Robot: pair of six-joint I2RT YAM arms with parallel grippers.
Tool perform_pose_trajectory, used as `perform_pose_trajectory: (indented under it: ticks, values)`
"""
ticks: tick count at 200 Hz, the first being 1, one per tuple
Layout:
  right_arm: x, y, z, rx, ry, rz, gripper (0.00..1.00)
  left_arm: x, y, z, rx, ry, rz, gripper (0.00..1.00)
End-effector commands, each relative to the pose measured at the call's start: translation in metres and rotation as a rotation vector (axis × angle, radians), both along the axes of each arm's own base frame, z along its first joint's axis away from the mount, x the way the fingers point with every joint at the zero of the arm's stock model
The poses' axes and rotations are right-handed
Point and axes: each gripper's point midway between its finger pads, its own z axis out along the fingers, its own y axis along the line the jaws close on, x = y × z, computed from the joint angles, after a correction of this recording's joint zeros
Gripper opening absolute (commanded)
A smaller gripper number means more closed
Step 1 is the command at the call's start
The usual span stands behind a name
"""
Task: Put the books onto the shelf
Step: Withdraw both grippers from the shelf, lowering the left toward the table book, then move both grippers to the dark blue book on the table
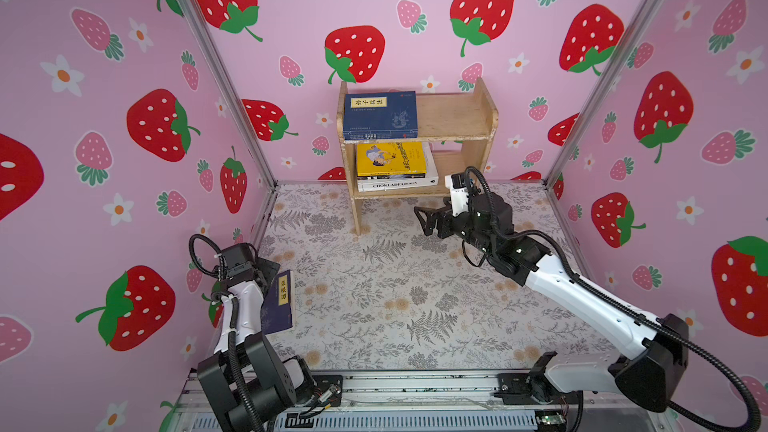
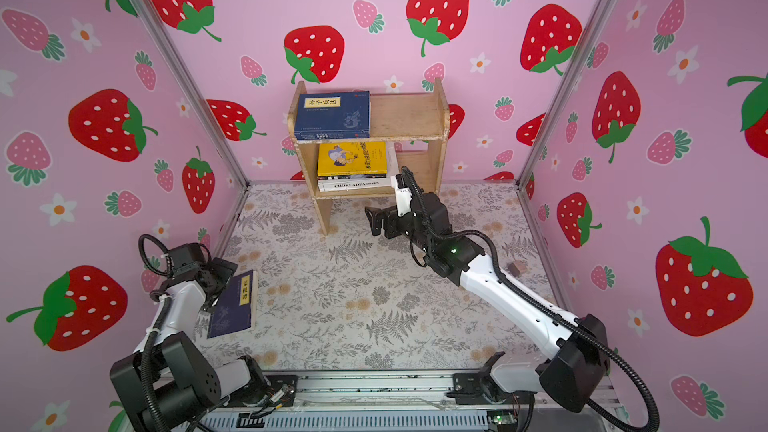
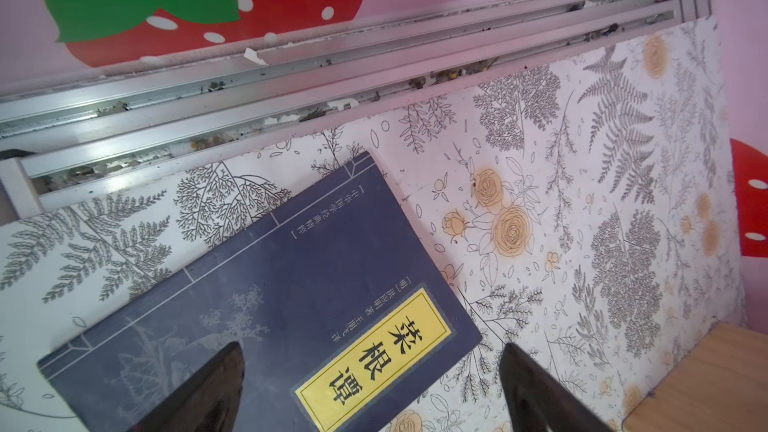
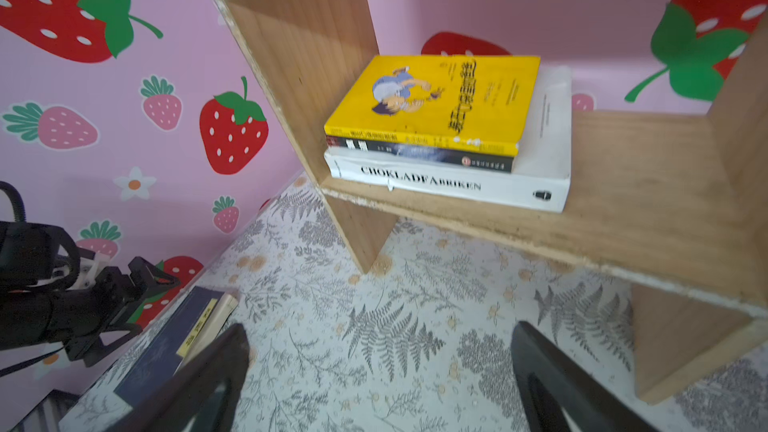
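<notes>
The wooden shelf (image 1: 453, 118) stands at the back wall. A navy book (image 1: 380, 116) lies flat on its top tier. On the lower tier a yellow cartoon book (image 4: 432, 97) tops a dark one and the white "Chokladfabriken" (image 4: 449, 182). Another navy book with a yellow label (image 3: 270, 297) lies flat on the table by the left wall (image 2: 232, 305). My left gripper (image 3: 372, 351) is open just above that book's label end, one finger over the cover and one past its edge. My right gripper (image 4: 380, 328) is open and empty, raised in front of the shelf (image 1: 419, 211).
Pink strawberry walls close in the left, back and right sides. An aluminium rail (image 3: 291, 76) runs along the left wall beside the navy book. A small brown block (image 2: 516, 268) lies near the right wall. The front rail (image 1: 415, 384) carries both arm bases.
</notes>
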Motion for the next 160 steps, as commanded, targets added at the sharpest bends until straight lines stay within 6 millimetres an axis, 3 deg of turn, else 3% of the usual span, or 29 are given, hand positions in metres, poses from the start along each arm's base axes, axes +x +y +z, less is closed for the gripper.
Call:
perform_pose_trajectory:
  ticks: [1,32,84,141,160]
  values:
    - [-0.011,0.0,-0.005,0.07,0.053,0.017,1.0,-0.008,0.014,0.0,0.016,-0.019,0.075,0.97]
    - [-0.013,0.005,-0.017,0.097,0.095,0.023,1.0,-0.019,0.023,-0.018,-0.039,-0.039,0.11,0.97]
    - [-0.009,0.012,-0.022,0.093,0.108,0.027,1.0,-0.037,0.029,-0.046,-0.092,-0.006,0.16,0.97]
    - [-0.01,0.019,-0.041,0.095,0.161,0.04,1.0,-0.038,0.035,-0.067,-0.177,0.003,0.173,0.97]
    - [-0.013,0.023,-0.05,0.09,0.182,0.047,1.0,-0.031,0.027,-0.075,-0.239,-0.025,0.141,0.97]
